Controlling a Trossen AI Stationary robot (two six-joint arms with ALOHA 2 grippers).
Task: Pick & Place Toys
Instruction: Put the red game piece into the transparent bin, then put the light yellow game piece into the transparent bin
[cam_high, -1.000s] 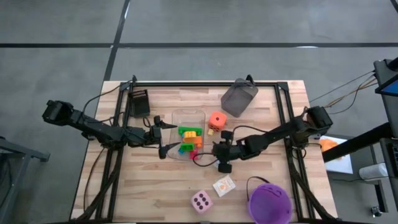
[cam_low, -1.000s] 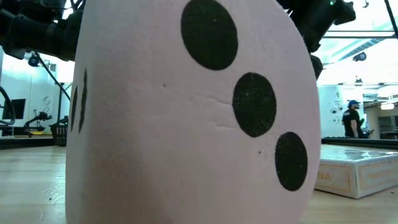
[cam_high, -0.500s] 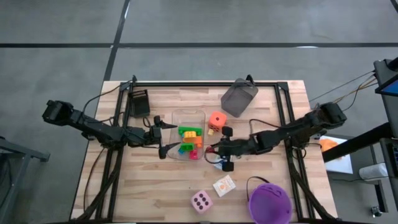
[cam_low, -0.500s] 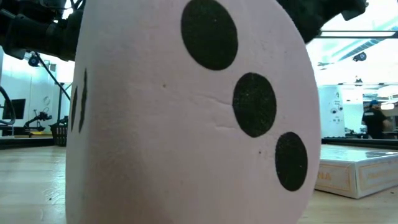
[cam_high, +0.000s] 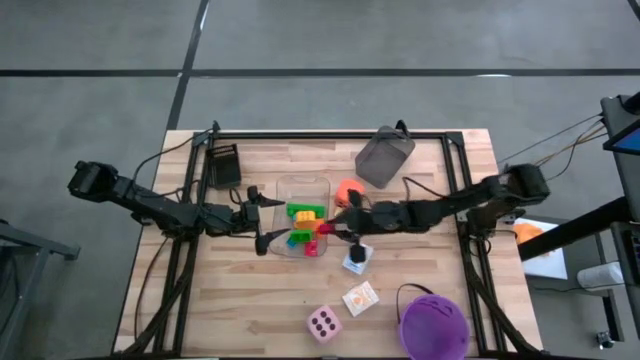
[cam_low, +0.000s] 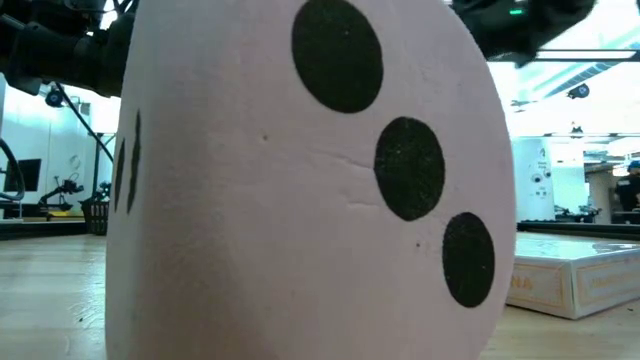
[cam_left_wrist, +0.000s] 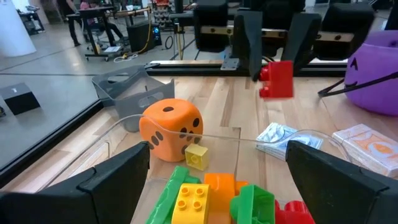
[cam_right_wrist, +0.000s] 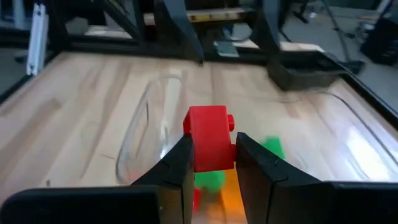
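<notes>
Right wrist view: red brick (cam_right_wrist: 209, 145) between right tool (cam_right_wrist: 211, 163) fingers.

The high view looks straight down on the whole wooden table (cam_high: 250, 290), the low view sits against a pink black-dotted die (cam_low: 310, 190), and the two wrist views face each other across the clear plastic tray (cam_left_wrist: 124, 134), sharing it.

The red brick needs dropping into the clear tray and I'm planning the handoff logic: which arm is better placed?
Right. The right gripper is shut on the red brick above the clear tray; the left gripper waits open, empty, beside it.
</notes>
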